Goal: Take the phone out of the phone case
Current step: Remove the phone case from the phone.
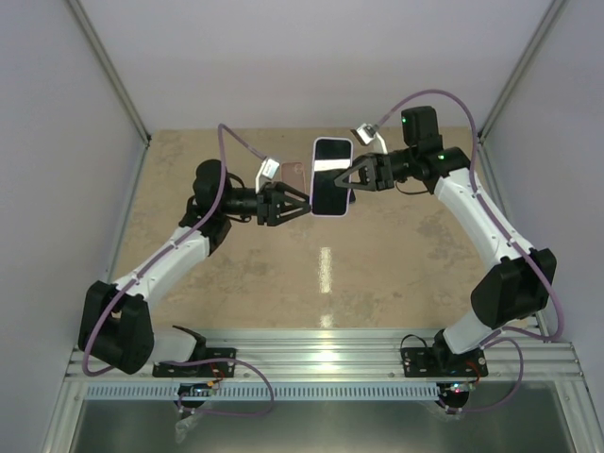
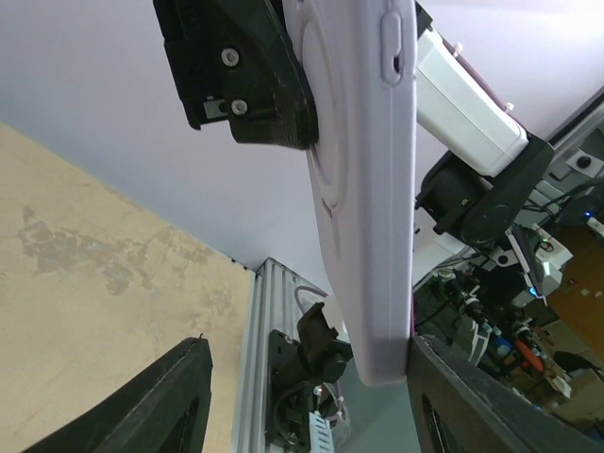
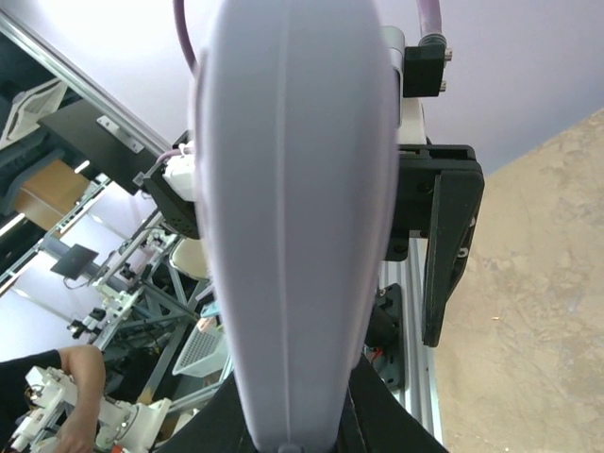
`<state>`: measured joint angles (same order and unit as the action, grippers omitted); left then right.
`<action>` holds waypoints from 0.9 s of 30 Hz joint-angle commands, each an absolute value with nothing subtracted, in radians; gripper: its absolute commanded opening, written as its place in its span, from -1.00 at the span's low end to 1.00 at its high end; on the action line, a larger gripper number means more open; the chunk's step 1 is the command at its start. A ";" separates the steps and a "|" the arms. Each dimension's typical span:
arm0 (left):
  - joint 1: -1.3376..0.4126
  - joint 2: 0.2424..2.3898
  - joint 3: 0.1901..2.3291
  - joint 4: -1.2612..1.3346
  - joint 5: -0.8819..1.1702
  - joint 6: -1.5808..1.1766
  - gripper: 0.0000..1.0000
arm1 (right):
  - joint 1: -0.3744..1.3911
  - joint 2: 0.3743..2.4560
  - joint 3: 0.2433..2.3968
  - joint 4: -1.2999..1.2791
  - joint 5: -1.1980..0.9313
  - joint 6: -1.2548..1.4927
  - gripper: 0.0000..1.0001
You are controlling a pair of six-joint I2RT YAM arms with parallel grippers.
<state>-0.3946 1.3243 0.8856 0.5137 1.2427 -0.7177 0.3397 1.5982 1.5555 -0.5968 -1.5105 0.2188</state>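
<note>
The phone (image 1: 331, 176), black screen up, sits in its lavender case and is held in the air above the table's far middle. My right gripper (image 1: 354, 181) is shut on the case's right edge. In the right wrist view the case (image 3: 293, 189) fills the centre, and the right gripper (image 3: 293, 396) pinches it from both sides. My left gripper (image 1: 307, 205) is open at the case's lower left edge. In the left wrist view the case (image 2: 363, 189) stands edge-on between the left gripper's (image 2: 307, 344) spread fingers, its lower corner against the right finger (image 2: 472, 396).
The tan table (image 1: 377, 264) lies below the held phone. An aluminium rail (image 1: 321, 344) with both arm bases runs along the near edge. Pale enclosure walls (image 1: 57, 142) stand to the left, right and behind.
</note>
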 commanded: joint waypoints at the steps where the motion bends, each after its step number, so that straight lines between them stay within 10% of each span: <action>1: -0.399 1.325 0.936 0.369 1.171 -0.607 0.21 | 0.350 1.603 1.568 -0.565 -1.565 0.241 -0.99; 27: -0.377 1.378 0.992 0.188 1.001 -0.500 -0.05 | 0.381 1.609 1.628 -0.680 -1.754 0.133 -0.99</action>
<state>-0.3832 1.3380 0.9615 0.2413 1.1423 -0.5232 0.3271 1.6154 1.5829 -0.6407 -1.4357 0.1532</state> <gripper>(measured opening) 0.470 0.123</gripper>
